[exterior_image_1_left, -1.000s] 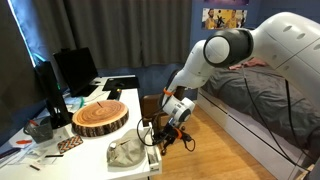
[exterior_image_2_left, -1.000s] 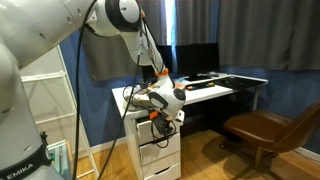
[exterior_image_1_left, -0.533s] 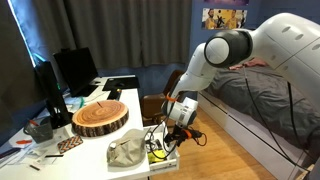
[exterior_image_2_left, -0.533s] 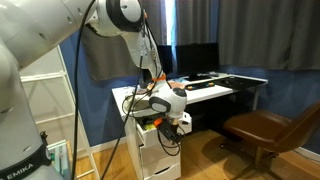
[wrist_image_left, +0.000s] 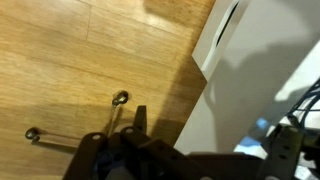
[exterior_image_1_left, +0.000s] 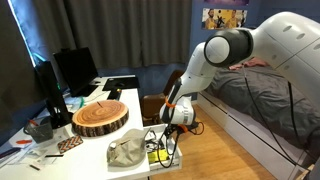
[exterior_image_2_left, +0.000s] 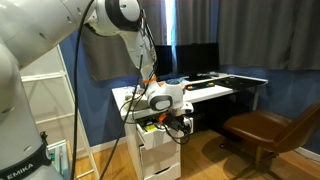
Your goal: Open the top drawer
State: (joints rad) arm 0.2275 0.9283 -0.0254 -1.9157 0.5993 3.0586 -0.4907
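Observation:
The top drawer of the white desk stands pulled out, with yellow and black clutter inside; an exterior view shows it jutting from the cabinet. My gripper hangs just above and in front of the drawer's front edge, also seen from the other side. In the wrist view the flat white drawer front fills the right side over the wood floor. One dark finger stands left of that front with no partner beside it, so the gripper looks open. The other finger shows at the lower right.
A wooden slab, a crumpled grey cloth and monitors sit on the desk. A brown chair stands nearby and a bed lies behind the arm. Lower drawers stay closed. The chair's thin metal legs stand on the floor.
The drawer slid out from the desk as my gripper drew back with it. My gripper now sits about as high as half a second ago.

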